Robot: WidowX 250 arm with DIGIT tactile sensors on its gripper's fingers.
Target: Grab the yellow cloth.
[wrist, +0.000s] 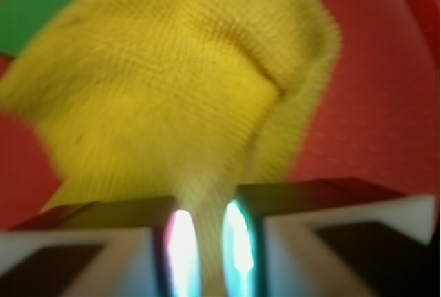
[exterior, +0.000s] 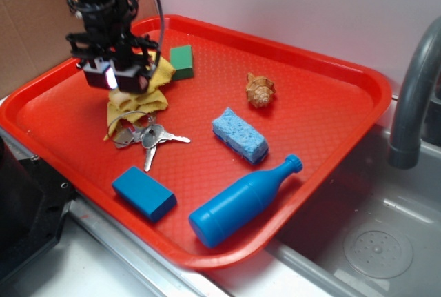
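The yellow cloth point(exterior: 138, 100) lies bunched at the back left of the red tray point(exterior: 331, 90), partly hidden under my gripper point(exterior: 116, 80). In the wrist view the yellow cloth point(wrist: 179, 83) fills most of the picture, and it lies loose below the two fingers. My gripper point(wrist: 207, 242) is closing above it, the fingers only a narrow gap apart with cloth below them. The picture is blurred.
A bunch of keys point(exterior: 148, 136) lies just in front of the cloth. A green block point(exterior: 182, 61) sits behind it. Also on the tray: a light-blue sponge point(exterior: 239, 135), a shell point(exterior: 260, 89), a blue bottle point(exterior: 241, 202), a blue block point(exterior: 144, 193). A sink and grey faucet point(exterior: 413, 97) are at right.
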